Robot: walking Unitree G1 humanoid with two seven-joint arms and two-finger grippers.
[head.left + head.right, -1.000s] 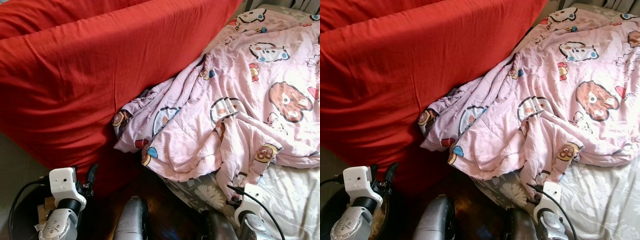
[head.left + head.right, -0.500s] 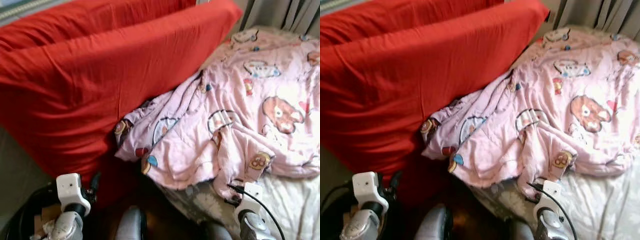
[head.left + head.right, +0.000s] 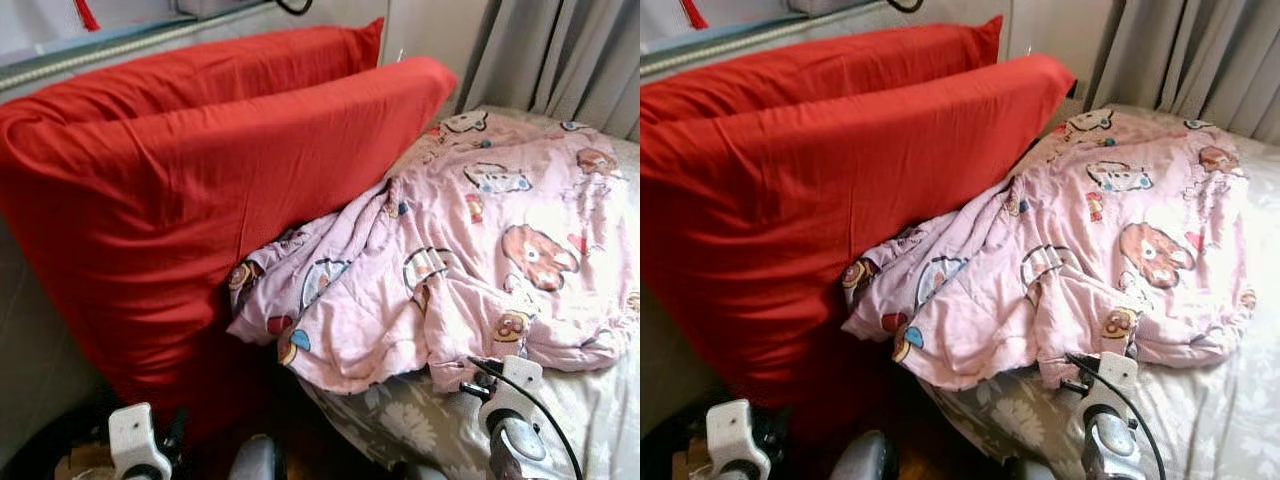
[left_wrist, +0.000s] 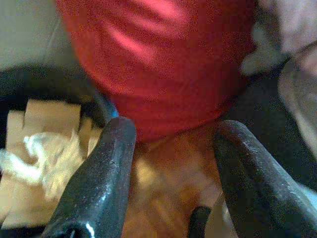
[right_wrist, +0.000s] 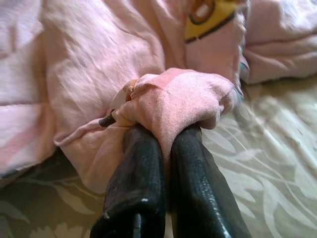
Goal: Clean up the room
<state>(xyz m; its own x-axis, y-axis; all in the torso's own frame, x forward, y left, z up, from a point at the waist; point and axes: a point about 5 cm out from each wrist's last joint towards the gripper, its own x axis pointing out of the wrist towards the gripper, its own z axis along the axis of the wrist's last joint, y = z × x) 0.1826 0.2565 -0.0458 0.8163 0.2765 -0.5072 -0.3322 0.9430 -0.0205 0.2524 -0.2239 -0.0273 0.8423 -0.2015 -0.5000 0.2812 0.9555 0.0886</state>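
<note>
Your right hand (image 5: pixel 166 134) pinches a fold of the pink quilt (image 3: pixel 480 250) at the near edge of the bed (image 3: pixel 600 400). Your left hand (image 4: pixel 171 163) hangs spread over the floor (image 4: pixel 168 183), just before the red cushion (image 3: pixel 200 200). The quilt lies crumpled beyond, against that cushion.

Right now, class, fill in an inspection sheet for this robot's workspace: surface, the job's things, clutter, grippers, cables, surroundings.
Surface: bed sheet, grey-white floral, bare near the foot.
Job's things: pink cartoon blanket, rumpled across the bed, one edge against the red pillows.
Clutter: cardboard and pale scraps in a dark bin on the floor.
Grippers: right gripper shut on a blanket fold; left gripper open, low beside the bed.
Cables: black cable along the right wrist.
Surroundings: grey curtain behind the bed.
</note>
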